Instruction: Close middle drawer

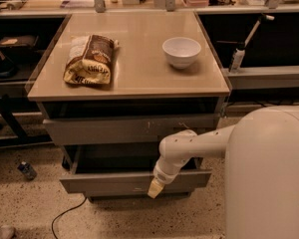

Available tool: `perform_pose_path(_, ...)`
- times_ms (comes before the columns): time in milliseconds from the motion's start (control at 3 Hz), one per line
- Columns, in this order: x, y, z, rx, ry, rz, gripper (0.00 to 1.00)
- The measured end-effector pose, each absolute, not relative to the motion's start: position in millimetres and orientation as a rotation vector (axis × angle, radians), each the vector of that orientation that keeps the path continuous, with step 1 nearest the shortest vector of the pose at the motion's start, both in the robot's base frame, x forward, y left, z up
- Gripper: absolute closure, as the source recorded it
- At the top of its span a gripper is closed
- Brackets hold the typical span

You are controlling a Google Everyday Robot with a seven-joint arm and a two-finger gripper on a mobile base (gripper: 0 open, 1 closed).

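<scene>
Just beyond our pincer [155, 188], whose grip we cannot tell, the middle drawer [104, 182] stretches crosswise.

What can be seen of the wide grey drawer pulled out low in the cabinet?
The wide, shallow grey wood-grain middle drawer is as broad as the cabinet, with a plain handleless front. It stands pulled out, below the scratched grey drawer front; its inside looks dark. The cream gripper is at its front panel, right of centre.
</scene>
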State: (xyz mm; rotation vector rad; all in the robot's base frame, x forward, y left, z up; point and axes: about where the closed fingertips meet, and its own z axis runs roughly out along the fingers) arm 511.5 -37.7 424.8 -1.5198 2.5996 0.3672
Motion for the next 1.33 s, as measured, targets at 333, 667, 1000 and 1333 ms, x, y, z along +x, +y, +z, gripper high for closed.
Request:
perform_pose_path(333,511.4,-37.7,424.7,-1.520,2.600,0.367,0.00)
perform_pose_path(667,511.4,-37.7,424.7,-1.520,2.600,0.367,0.00)
perform_pose_path(1000,511.4,-37.7,424.7,-1.520,2.600,0.367,0.19)
perform_pose_path(1333,511.3,-37.7,424.6,-1.520,2.600,0.367,0.42)
